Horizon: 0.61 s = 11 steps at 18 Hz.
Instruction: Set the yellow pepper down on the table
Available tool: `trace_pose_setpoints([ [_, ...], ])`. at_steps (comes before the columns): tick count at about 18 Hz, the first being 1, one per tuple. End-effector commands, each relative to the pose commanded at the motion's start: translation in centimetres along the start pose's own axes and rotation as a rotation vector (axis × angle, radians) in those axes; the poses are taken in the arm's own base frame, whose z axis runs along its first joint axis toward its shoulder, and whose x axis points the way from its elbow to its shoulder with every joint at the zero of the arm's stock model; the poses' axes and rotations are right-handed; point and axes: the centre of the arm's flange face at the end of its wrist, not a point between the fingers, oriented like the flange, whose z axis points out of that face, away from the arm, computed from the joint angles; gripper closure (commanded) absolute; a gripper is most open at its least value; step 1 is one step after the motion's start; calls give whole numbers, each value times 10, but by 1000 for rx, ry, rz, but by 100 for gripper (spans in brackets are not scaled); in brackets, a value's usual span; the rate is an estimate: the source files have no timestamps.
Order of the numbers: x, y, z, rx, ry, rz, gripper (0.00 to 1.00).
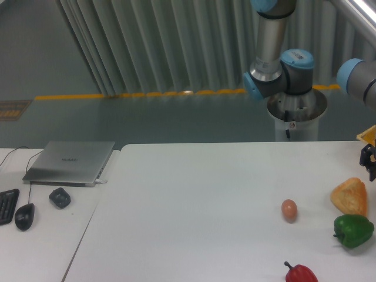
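no legible writing — laptop (71, 162) logo blurred.

We see a silver-grey tubular metal robot arm (271, 35) with light-blue plastic joint caps (296, 57) and grey joint housings. Above the white tabletop (194, 200), a white cylindrical pedestal (295, 120) carries a small red-and-white label and a thin dark cable. A black gripper part (368, 160) shows at the tabletop's right edge.
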Motion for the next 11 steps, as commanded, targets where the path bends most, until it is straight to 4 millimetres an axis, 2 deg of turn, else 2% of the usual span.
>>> trace_pose_setpoints([
  [3,-2,0,-2,1,-3,-2,0],
  [5,-4,8,0,-9,-2,-12,0],
  [7,-12,24,5,-26,3,-40,0],
  [9,-22,49,2,-55,-11,-64,0],
  [11,-30,68,4,-69,-7,7,0],
])
